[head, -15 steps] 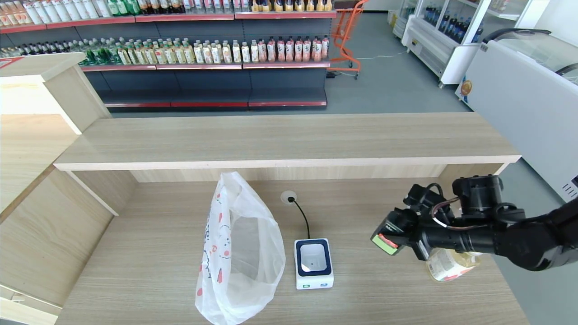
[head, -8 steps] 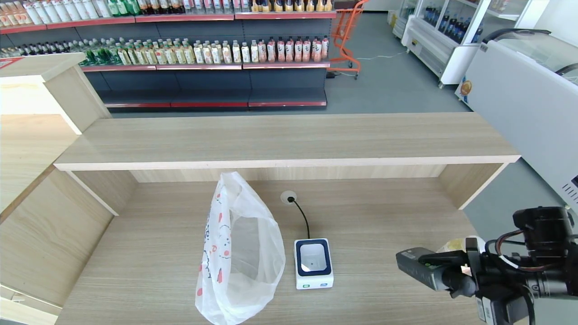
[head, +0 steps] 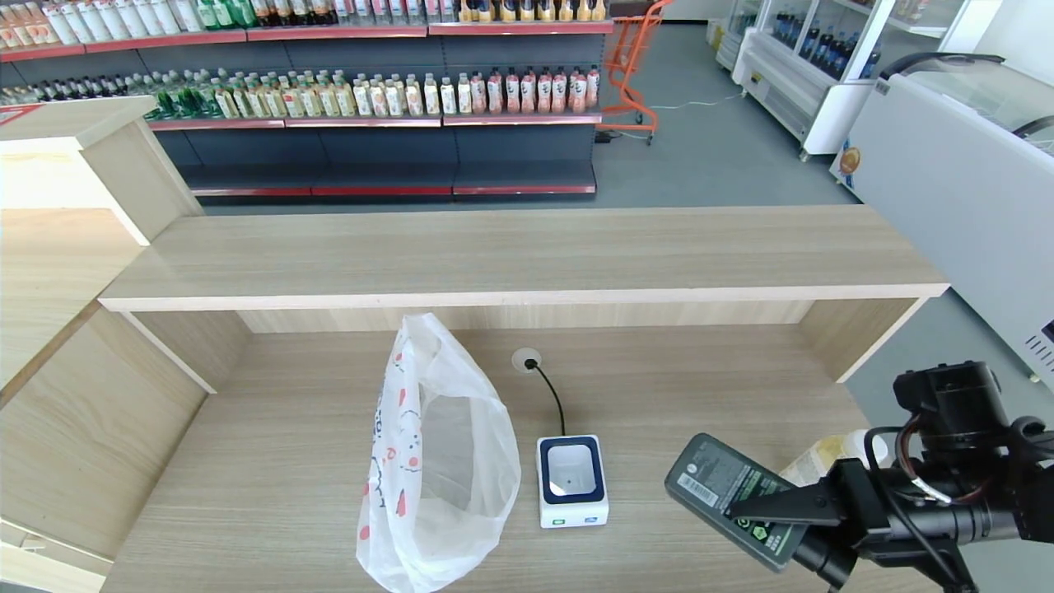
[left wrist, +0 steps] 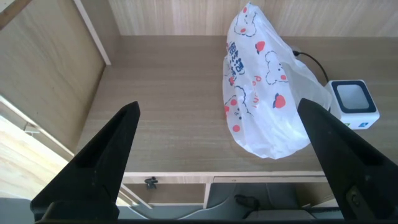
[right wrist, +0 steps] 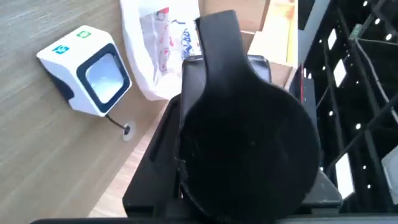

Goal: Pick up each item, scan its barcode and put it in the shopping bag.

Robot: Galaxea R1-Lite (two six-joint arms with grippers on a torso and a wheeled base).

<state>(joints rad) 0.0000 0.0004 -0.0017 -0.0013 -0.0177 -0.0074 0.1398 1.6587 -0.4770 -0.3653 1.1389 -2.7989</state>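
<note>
With right gripper [head: 766,519] clamped on flat dark-grey box [head: 715,478], turn barcode [head: 702,492] side down, level over white blue-framed scanner [head: 572,482].

Bright, even, diffuse light fills the store and falls flatly on the bench [head: 659,387], leaving only soft, short shadows beside the shopping bag [head: 436,461] and the scanner [head: 571,480], whose window gleams pale. The freezer lids [head: 972,82] carry streaks of glare. In the head view the wide lens bows the shelves [head: 379,119] and the bench edges toward the corners. The left fingers [left wrist: 102,165] stand as dark, unlit silhouettes.
</note>
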